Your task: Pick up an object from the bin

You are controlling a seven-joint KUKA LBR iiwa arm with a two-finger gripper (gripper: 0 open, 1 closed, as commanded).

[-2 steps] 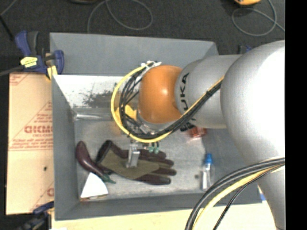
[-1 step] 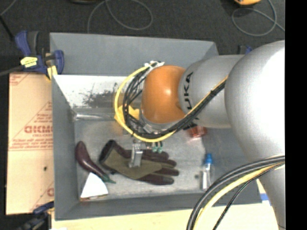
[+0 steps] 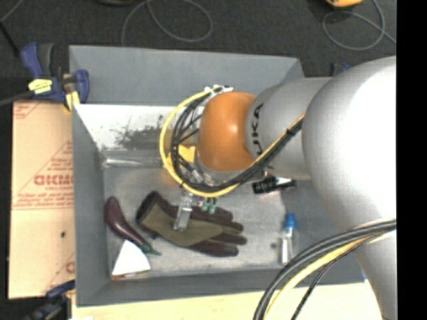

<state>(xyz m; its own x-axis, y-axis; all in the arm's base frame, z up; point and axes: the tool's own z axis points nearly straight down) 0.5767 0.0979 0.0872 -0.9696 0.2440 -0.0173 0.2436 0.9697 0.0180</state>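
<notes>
Camera view: a dark glove (image 3: 200, 235), olive at the cuff and maroon along the fingers, lies flat on the floor of the grey metal bin (image 3: 200, 72), cuff toward the left and fingers toward the right. The gripper (image 3: 183, 216) is down on the glove's palm, near the cuff end, and its grey metal tip appears to touch the fabric. From this angle it cannot be told whether the pincer is apart or together, and no part of the glove can be seen caught in it.

Directly above the glove hangs the arm's wrist with its orange cover (image 3: 223, 135), ringed by yellow and black cables (image 3: 170, 145). The thick silver arm (image 3: 347, 125) runs off to the glove's right.

Just left of the glove's cuff lies a purple toy aubergine (image 3: 120, 220), close to touching it. Below and to the left of the glove sits a white triangular piece (image 3: 130, 260). To the right of the glove, well apart from it, lies a small tube with a blue cap (image 3: 287, 235). Above and to the right of the glove's fingers lies a black marker (image 3: 273, 185).
</notes>
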